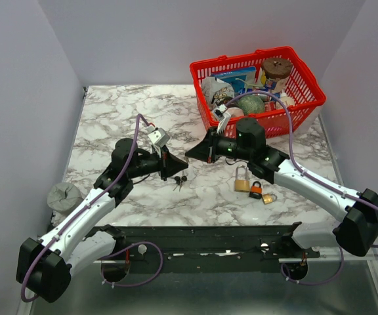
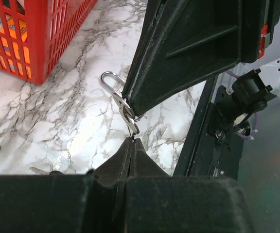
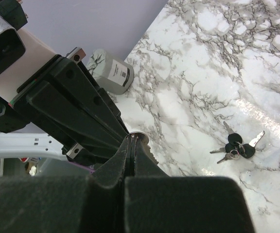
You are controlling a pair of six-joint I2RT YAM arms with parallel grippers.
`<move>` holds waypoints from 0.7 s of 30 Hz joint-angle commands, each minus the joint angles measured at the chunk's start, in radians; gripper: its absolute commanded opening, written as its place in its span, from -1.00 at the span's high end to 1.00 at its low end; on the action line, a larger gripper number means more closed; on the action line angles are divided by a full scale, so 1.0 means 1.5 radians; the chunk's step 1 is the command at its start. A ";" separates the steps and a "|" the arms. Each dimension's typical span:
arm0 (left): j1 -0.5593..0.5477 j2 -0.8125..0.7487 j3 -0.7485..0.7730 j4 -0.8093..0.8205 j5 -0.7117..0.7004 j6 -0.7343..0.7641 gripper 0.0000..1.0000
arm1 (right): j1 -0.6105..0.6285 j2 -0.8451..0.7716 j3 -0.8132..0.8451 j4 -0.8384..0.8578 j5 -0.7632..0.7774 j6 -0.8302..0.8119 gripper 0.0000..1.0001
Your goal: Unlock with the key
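Key point(image 2: 132, 128) first, nearest the left wrist camera: a thin sliver of bright metal, which I take for the key, sticks out of the left pincer point(image 2: 131, 143). The jaws are pressed fully together on it, and it is held in the air above the worktop point(image 2: 57, 126). It is also gripped by the right pincer point(image 3: 132, 141), likewise shut tight. The blade is not in a keyway. Both grips look shallow, at the very fingertips, so a push slightly off line would likely pivot the key, and it could drop. A twist risks the same. Below lies a spare bunch of keys point(image 1: 180, 180); further off, the red basket point(image 2: 57, 48) looks no obstacle.
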 commanded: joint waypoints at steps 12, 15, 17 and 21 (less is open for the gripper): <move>-0.003 -0.019 0.009 -0.011 -0.049 0.035 1.00 | -0.006 -0.028 -0.026 0.014 0.027 0.013 0.99; -0.003 -0.020 0.010 -0.012 -0.055 0.038 0.40 | -0.006 -0.029 -0.028 0.014 0.026 0.016 0.99; -0.003 -0.013 0.011 -0.008 -0.043 0.036 0.00 | -0.006 -0.028 -0.027 0.013 0.026 0.018 0.99; -0.005 0.008 0.012 0.015 -0.023 0.025 -0.25 | -0.006 -0.028 -0.027 0.014 0.024 0.020 0.99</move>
